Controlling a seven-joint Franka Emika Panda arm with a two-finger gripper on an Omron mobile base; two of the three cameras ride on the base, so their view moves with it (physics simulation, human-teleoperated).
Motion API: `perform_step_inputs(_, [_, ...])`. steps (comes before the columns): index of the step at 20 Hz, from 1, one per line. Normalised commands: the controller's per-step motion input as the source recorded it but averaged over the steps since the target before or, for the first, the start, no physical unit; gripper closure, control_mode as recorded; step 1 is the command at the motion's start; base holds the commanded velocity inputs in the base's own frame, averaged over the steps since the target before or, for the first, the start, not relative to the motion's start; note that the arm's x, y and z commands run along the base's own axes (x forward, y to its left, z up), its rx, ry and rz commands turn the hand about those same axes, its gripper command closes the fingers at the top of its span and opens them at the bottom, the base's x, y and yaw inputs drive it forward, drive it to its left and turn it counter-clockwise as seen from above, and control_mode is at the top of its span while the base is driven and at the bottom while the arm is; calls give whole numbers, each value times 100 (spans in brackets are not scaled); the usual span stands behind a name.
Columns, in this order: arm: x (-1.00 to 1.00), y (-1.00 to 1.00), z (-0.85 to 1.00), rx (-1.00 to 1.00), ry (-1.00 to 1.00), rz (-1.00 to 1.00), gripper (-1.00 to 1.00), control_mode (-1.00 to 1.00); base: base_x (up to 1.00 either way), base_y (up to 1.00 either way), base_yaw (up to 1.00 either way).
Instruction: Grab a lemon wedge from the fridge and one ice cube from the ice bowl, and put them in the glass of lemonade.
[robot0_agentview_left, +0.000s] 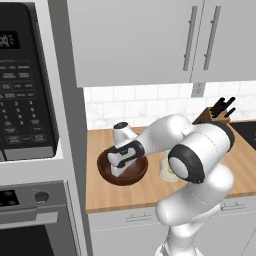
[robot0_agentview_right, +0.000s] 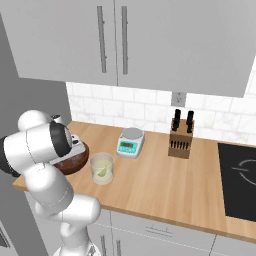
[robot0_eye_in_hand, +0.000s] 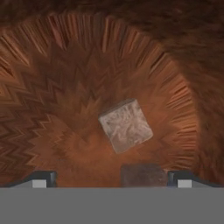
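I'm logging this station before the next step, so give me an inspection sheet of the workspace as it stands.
Surface: wooden counter, bare in front.
Job's things: ice bowl at the counter's left end, ice cubes on its floor; glass of lemonade beside the bowl, something pale in the liquid.
Clutter: kitchen scale, knife block.
Grippers: gripper lowered into the bowl, fingertips apart, cubes between and beyond them, not gripped.
Cables: nothing seen.
Surroundings: microwave, oven, wall cabinets, cooktop.
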Motion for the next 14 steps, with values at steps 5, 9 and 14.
perform_step_inputs(5, [-1, 0, -25, 0, 0, 0, -100, -100, 0, 0, 0])
perform_step_inputs(9, [-3, 0, -15, 0, 0, 0, -100, -100, 0, 0, 0])
perform_step_inputs(14, [-20, 0, -1, 0, 0, -6, -100, -100, 0, 0, 0])
